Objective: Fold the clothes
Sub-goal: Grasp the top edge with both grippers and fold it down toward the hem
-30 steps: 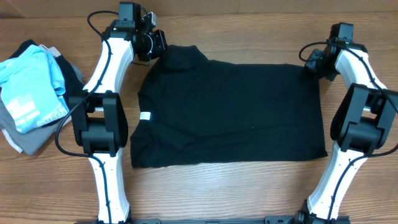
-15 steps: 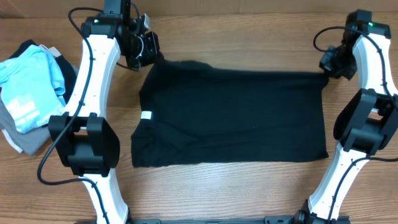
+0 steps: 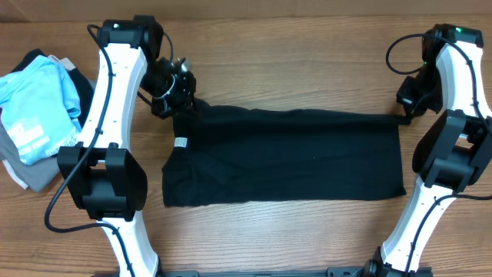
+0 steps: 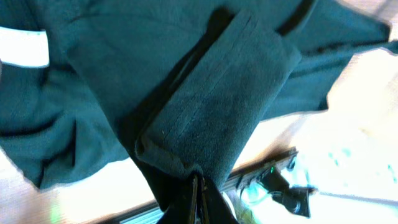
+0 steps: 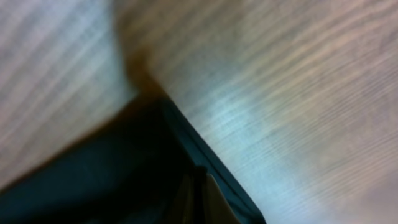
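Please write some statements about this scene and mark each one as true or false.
1. The black shirt lies on the wooden table. True.
2. The left gripper is open above the shirt. False: it is shut on a fold of the shirt.
3. A light blue garment tops the clothes pile beside the left arm. True.
4. The right gripper holds a white towel. False: it is shut on the black shirt's corner.
5. A white label shows on the shirt. True.

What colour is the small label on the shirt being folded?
White. The label stands out against the black shirt, clearest in the overhead view.
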